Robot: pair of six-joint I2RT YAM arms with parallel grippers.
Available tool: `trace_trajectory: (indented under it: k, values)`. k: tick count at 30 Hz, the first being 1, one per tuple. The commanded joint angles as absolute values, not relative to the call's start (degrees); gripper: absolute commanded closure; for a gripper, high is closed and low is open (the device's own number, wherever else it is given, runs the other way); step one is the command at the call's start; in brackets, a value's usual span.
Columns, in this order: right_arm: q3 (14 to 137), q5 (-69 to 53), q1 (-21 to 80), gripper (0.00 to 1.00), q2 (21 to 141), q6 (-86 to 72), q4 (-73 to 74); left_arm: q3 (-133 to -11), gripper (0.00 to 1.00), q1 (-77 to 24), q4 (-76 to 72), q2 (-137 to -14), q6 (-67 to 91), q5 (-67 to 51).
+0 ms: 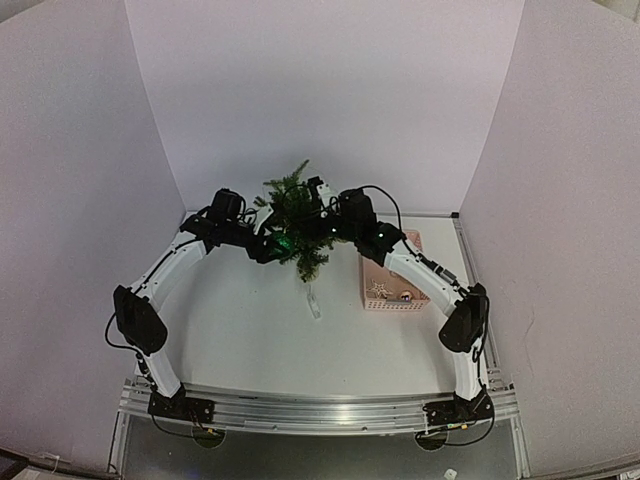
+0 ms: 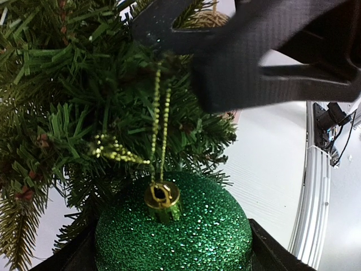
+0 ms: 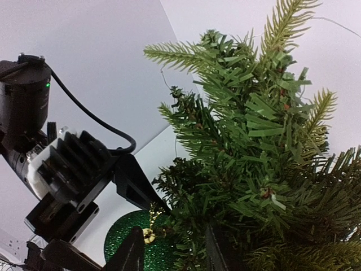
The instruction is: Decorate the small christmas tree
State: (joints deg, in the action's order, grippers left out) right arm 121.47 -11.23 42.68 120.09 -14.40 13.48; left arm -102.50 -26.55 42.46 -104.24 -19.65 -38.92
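Observation:
The small christmas tree (image 1: 293, 200) stands at the table's back middle, between both arms. My left gripper (image 1: 272, 247) is open around a green glitter bauble (image 2: 186, 231), just below the branches (image 2: 67, 84). A gold string (image 2: 157, 113) rises from the bauble's gold cap (image 2: 162, 196) into the needles beside the right gripper's black finger (image 2: 242, 62). My right gripper (image 3: 172, 254) is open, jaws apart among the tree's lower branches (image 3: 254, 147). It grips nothing I can make out. In the right wrist view the bauble (image 3: 127, 245) shows under the left gripper's body.
A pink basket (image 1: 390, 303) with small ornaments sits right of the tree, under the right forearm. A pale thin piece (image 1: 313, 300) lies on the table below the tree. White walls close in the back and both sides.

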Motion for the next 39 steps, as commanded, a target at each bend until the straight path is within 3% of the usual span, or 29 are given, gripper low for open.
trace_trajectory:
  k: [1,8,23,34,36,39]
  values:
    - [123.87,-15.68,42.63,0.58,116.30,-15.25,11.69,-103.02,0.56,-26.19,43.43,-104.59,-19.31,-39.92]
    - [123.08,-14.47,42.63,0.52,114.02,-14.70,11.23,-103.37,0.46,-26.19,42.98,-104.77,-19.02,-40.03]
    - [119.03,-12.59,42.63,0.47,109.79,-13.20,9.77,-103.07,0.01,-26.19,43.56,-103.06,-21.00,-41.04]
    - [117.87,-13.42,42.63,0.45,108.16,-13.55,9.40,-101.97,0.00,-26.19,43.96,-99.99,-23.93,-41.03]
    - [117.16,-13.12,42.63,0.43,107.48,-13.70,9.45,-100.76,0.00,-26.19,43.33,-98.32,-25.02,-41.63]
    - [115.40,-10.62,42.63,0.31,105.62,-13.84,9.73,-99.59,0.00,-26.19,42.76,-96.50,-25.58,-41.10]
